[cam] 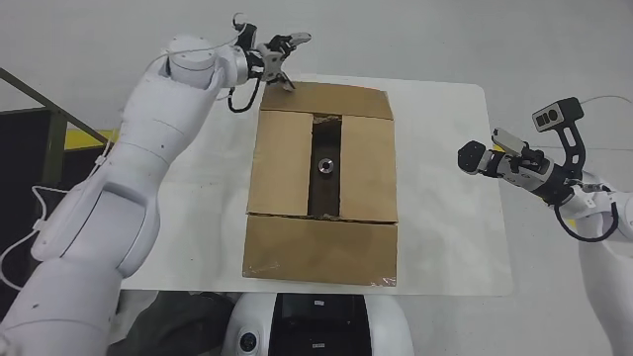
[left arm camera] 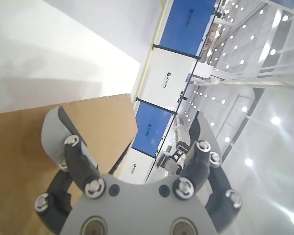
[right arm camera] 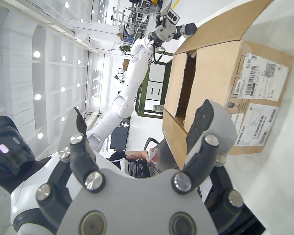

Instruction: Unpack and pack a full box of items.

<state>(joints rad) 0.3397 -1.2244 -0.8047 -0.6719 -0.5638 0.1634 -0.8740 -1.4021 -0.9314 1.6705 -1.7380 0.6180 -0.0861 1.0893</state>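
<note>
A brown cardboard box (cam: 321,173) stands in the middle of the white table (cam: 445,138). Its two side flaps lie nearly closed, and through the dark gap between them a small round item (cam: 324,165) shows. The far flap (cam: 331,100) and near flap (cam: 321,249) are folded outward. My left gripper (cam: 290,59) is open at the box's far left corner, one finger (left arm camera: 63,128) over the far flap (left arm camera: 22,138). My right gripper (cam: 472,156) hangs open above the table to the right of the box (right arm camera: 210,74), apart from it; nothing is between its fingers (right arm camera: 201,118).
Printed labels (right arm camera: 259,79) cover the side of the box that faces the right arm. A dark bench (cam: 30,148) stands off the table's left side. Bare table surface lies on both sides of the box.
</note>
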